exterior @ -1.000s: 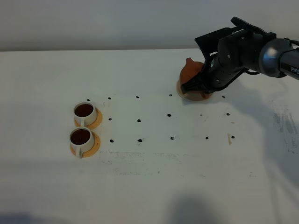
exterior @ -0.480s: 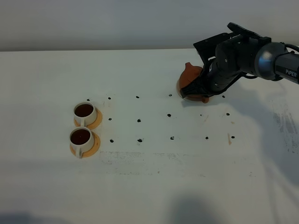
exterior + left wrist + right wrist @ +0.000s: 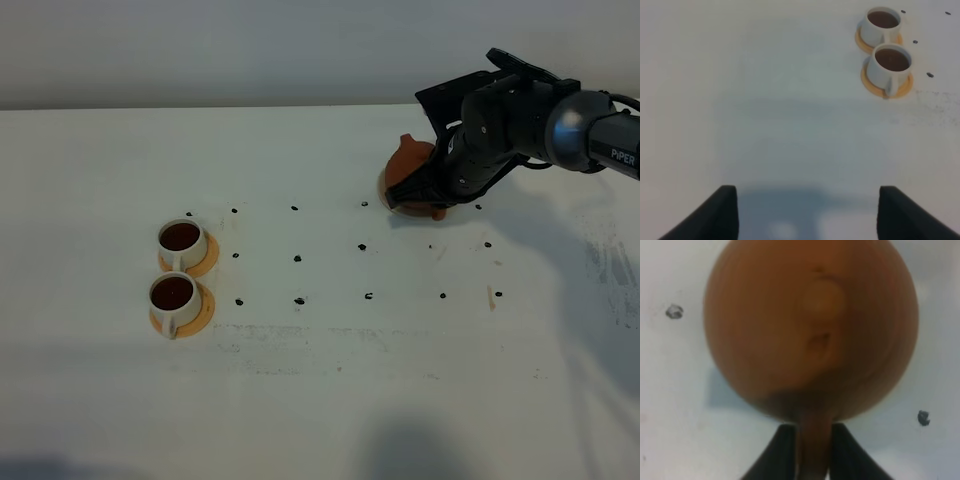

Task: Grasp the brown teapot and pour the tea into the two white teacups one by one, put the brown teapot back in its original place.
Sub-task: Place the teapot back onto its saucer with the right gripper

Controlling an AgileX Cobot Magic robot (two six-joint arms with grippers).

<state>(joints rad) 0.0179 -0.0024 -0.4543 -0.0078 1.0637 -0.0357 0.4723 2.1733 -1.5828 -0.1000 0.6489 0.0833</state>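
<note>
Two white teacups (image 3: 177, 270) stand full of dark tea on their orange saucers (image 3: 184, 284) at the left of the surface (image 3: 320, 380), so the pouring looks finished to me. What remains is the return, and the brown teapot (image 3: 408, 172) sits at the far right on its beige coaster (image 3: 383, 188), upright with its lid knob on top. My right pincer (image 3: 810, 452) has its two tips on either side of the teapot's handle (image 3: 813, 445), close against it; whether they are clamped or just loosening I cannot tell. I judge that letting go is the step in hand. My left pincer (image 3: 807, 212) hangs wide apart over bare surface, well away from the cups, holding nothing.
</note>
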